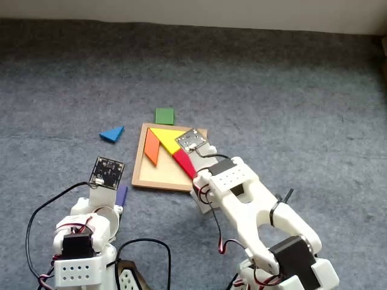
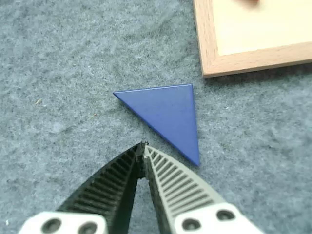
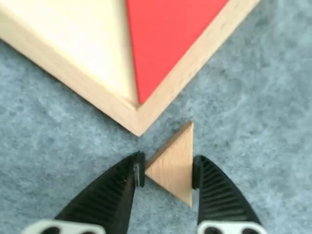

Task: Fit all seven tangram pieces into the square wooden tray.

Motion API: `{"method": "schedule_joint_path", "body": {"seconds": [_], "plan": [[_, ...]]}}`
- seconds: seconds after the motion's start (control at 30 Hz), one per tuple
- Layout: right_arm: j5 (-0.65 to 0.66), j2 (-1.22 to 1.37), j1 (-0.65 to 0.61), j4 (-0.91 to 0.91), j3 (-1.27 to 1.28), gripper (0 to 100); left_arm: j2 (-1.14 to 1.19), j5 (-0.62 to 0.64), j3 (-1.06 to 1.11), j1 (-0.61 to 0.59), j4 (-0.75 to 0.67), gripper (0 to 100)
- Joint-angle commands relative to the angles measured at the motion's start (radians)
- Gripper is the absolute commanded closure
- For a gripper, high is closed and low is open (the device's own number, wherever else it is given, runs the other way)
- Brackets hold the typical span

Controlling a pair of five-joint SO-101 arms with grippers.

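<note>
Underneath, grey carpet (image 1: pixel 302 90), wooden tray (image 1: pixel 158 183), pale strip (image 1: pixel 242 12) beyond

Work surface: grey carpet (image 1: pixel 284 84), short felted pile, mottled lighter and darker, covering the table from the near edge to the far side. The nap is uneven, and faint pale streaks run across it in the high view.

Far edge: pale strip (image 1: pixel 199 11) beyond the carpet (wall or bare board, cannot tell which). It meets the carpet in a straight, slightly slanted line.

Left wrist view: a few straw-coloured lint flecks (image 2: pixel 38 101) lie loose on the pile, well apart from one another.

Right wrist view: same felted pile, close up, fibres matted.
</note>
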Motion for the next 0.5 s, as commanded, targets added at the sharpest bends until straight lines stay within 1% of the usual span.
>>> {"method": "schedule_joint_path", "body": {"seconds": [0.0, 0.17, 0.33, 0.47], "plan": [[0.014, -0.096, -0.004, 0.041, -0.028, 88.9, -0.025, 0.003, 0.019, -0.004, 0.005, 99], [-0.006, -0.306, -0.005, 0.096, -0.025, 88.9, -0.025, 0.003, 0.019, -0.004, 0.005, 99], [-0.18, -0.377, -0.013, 0.105, -0.036, 88.9, -0.025, 0.003, 0.019, -0.004, 0.005, 99], [-0.31, -0.377, -0.068, 0.101, -0.038, 88.9, -0.025, 0.003, 0.019, -0.004, 0.005, 99]]}}
